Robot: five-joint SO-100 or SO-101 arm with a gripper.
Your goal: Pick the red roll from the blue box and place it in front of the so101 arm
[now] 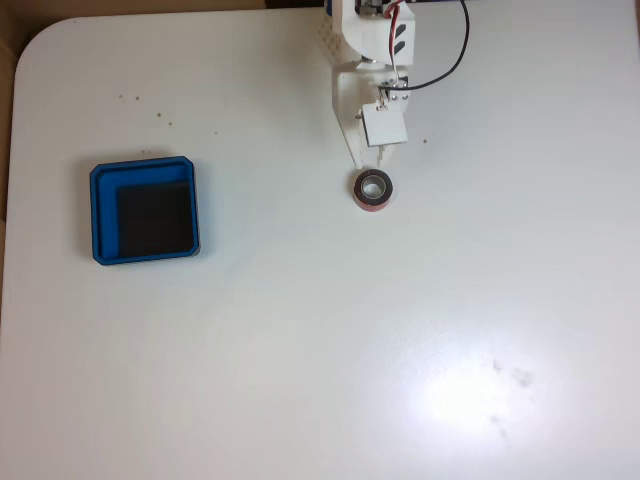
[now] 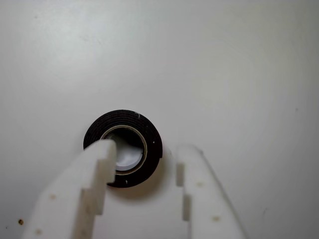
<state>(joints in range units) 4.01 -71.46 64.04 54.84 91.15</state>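
Red roll lies flat on the white tabletop, hollow core facing up, directly below the tip of the so101 arm in the fixed view. It sits well apart from the blue box, which is at the left of that view; the box's black inner floor is bare. In the wrist view the roll reads dark, almost black, with a pale inner ring and a light core.

Gripper: jaws released, spread apart. In the wrist view the gripper enters from the bottom edge; the left finger overlaps the roll's core and lower left rim, while the right finger stands just beside the roll's outer right edge, a thin gap of tabletop between them. The jaws thus straddle one wall of the ring. Whether the left finger touches the roll or hangs above it, cannot tell.

Arm body is white, entering from the top edge of the fixed view, with a black wire looping off to the right and a red wire beside it. A few small dark specks mark the tabletop above the box.
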